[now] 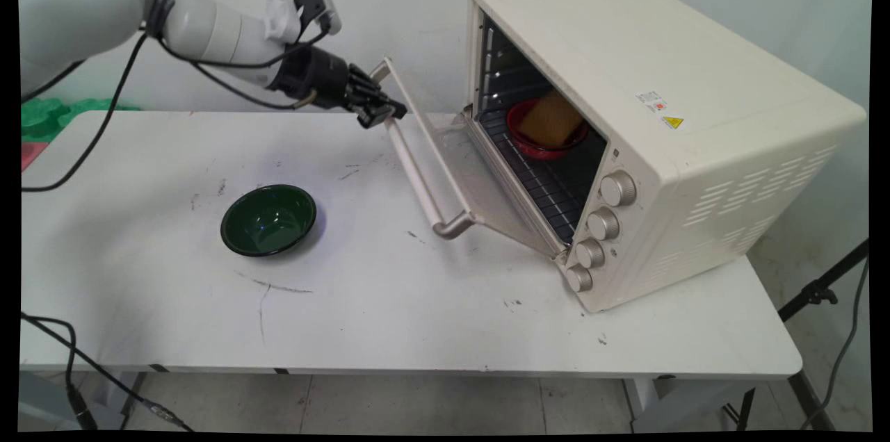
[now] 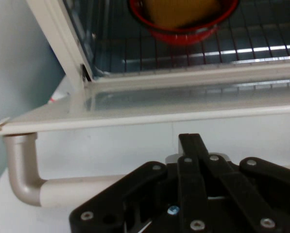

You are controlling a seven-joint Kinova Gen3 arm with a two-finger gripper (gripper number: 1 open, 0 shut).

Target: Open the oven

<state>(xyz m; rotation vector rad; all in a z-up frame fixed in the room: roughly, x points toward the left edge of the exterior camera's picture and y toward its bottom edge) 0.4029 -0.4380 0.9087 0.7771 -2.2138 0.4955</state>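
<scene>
I had the gripper [image 1: 384,113] at the far end of the oven [image 1: 660,129] door's handle [image 1: 417,164]. Whether it was closed on the bar or merely against it, I could not tell. The door [image 1: 480,185] hung open, low over the table [image 1: 417,317]. I judged it stiff and hinged, with the smooth metal bar the only sound hold. Inside, on the rack, sat a red bowl [image 1: 546,149] with bread [image 1: 551,119]. A green bowl [image 1: 268,219] stood well apart. The oven's top bore a yellow warning sticker [image 1: 672,122], its text unreadable.
</scene>
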